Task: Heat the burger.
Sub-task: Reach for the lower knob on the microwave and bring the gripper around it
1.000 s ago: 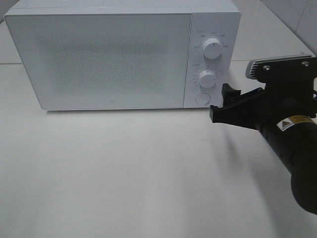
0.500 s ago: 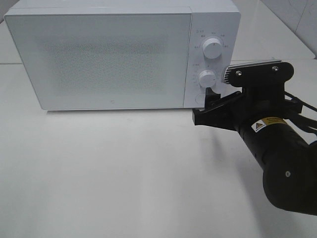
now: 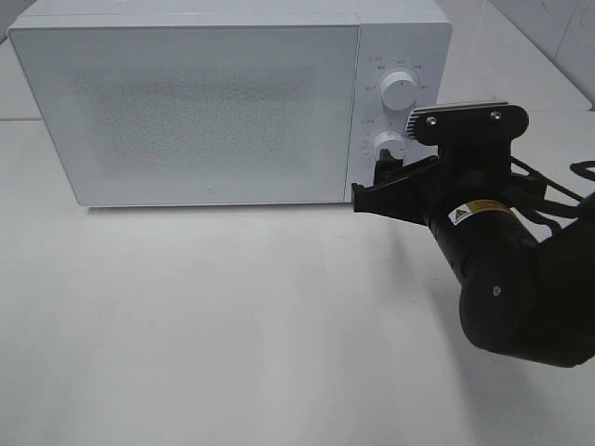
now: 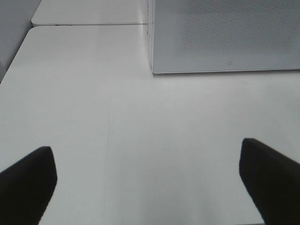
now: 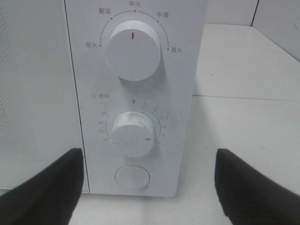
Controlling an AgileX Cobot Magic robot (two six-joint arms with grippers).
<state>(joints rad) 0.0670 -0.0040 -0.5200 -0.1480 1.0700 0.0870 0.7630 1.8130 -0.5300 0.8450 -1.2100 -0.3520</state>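
Observation:
The burger is not in view. The white microwave point(image 3: 214, 102) stands at the back of the table with its door shut; its frosted window shows nothing inside. My right gripper point(image 3: 383, 186) is open right in front of the control panel, its jaws on either side of the timer knob point(image 5: 132, 133) and the round button point(image 5: 132, 177). In the right wrist view the gripper point(image 5: 147, 187) is empty. The timer knob's red mark points to the lower right, off the 0. My left gripper point(image 4: 150, 187) is open and empty above the bare table, short of the microwave's front corner point(image 4: 154, 65).
The upper power knob point(image 5: 133, 48) has its red mark straight up. The white table point(image 3: 232, 316) runs in front of the microwave. The right arm's black body point(image 3: 511, 279) fills the right side. A tiled wall point(image 3: 548, 28) is at the back right.
My right arm has moved left and closer to the microwave's control panel, and its gripper now covers the round button in the exterior view. The microwave door stays shut.

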